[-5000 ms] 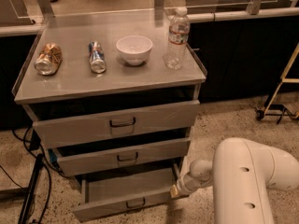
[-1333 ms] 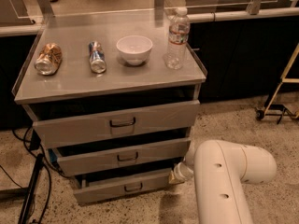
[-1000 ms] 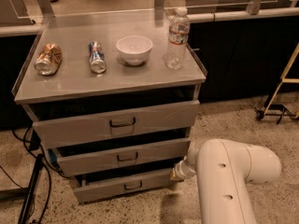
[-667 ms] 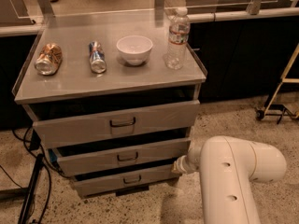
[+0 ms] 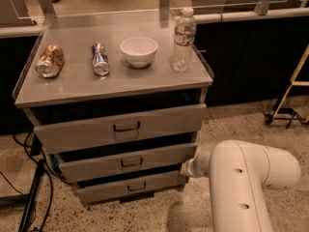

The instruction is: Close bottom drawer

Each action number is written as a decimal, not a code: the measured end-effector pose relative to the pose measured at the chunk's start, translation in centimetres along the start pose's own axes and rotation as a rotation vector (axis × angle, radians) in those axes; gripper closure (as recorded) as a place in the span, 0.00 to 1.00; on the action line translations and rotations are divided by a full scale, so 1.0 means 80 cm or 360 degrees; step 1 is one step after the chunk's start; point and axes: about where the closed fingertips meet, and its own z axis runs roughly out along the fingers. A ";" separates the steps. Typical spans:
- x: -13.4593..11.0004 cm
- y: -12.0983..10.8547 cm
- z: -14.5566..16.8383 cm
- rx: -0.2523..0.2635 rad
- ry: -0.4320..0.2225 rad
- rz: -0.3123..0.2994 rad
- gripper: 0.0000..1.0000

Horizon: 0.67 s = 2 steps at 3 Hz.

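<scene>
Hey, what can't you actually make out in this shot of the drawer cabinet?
1. Camera view: the gripper sits at the right end of the bottom drawer, half hidden by the white arm; contact unclear.
2. Drawer insides: dark, shadowed by whatever is above.
3. Bottle label: too small to read.
4. Arm: cut off by the bottom edge.

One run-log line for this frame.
bottom drawer: nearly in, thin dark gap above front | claw: at its upper right corner, mostly hidden by arm | close: not confirmed
</scene>
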 end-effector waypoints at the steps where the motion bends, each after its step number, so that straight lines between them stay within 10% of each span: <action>1: 0.013 -0.012 -0.010 0.0002 0.0069 0.0004 1.00; 2: 0.075 -0.069 -0.074 0.0043 0.0361 0.0066 0.96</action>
